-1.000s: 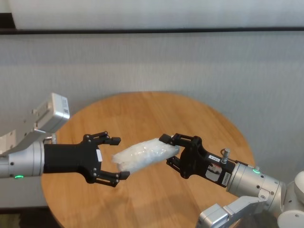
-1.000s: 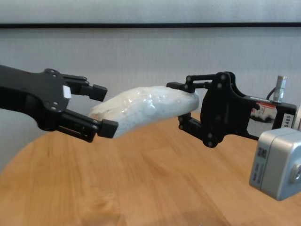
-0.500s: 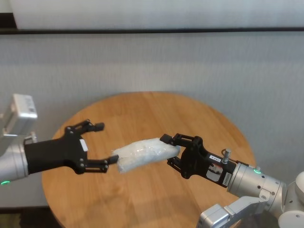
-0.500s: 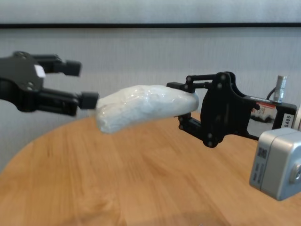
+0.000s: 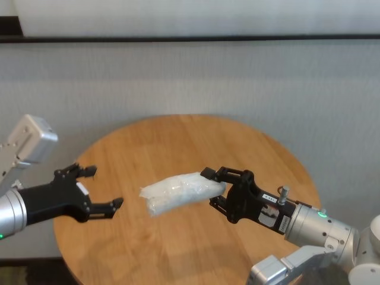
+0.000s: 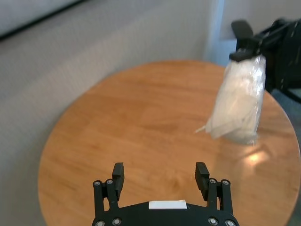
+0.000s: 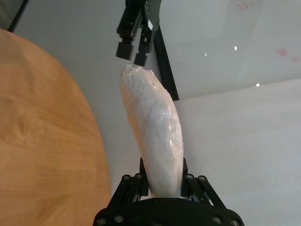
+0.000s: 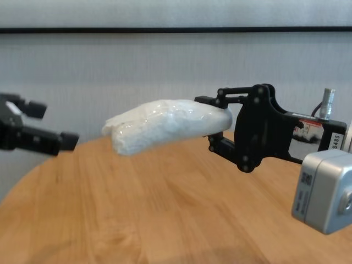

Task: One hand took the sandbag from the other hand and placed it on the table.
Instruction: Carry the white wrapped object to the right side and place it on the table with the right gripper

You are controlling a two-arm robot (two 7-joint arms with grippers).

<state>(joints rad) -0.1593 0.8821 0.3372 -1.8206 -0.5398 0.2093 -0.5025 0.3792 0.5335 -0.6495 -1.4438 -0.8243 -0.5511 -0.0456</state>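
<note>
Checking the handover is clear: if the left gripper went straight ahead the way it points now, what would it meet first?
Probably the table. The open left gripper points past the sandbag's free end, down toward the table, with the right gripper holding the far end. Depth is unclear, so it might pass close.

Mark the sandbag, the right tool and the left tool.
sandbag (image 5: 178,193): head view, middle of its wrapped body.
right tool (image 5: 215,186): head view, between its fingertips.
left tool (image 5: 104,187): head view, between its open fingertips.
</note>
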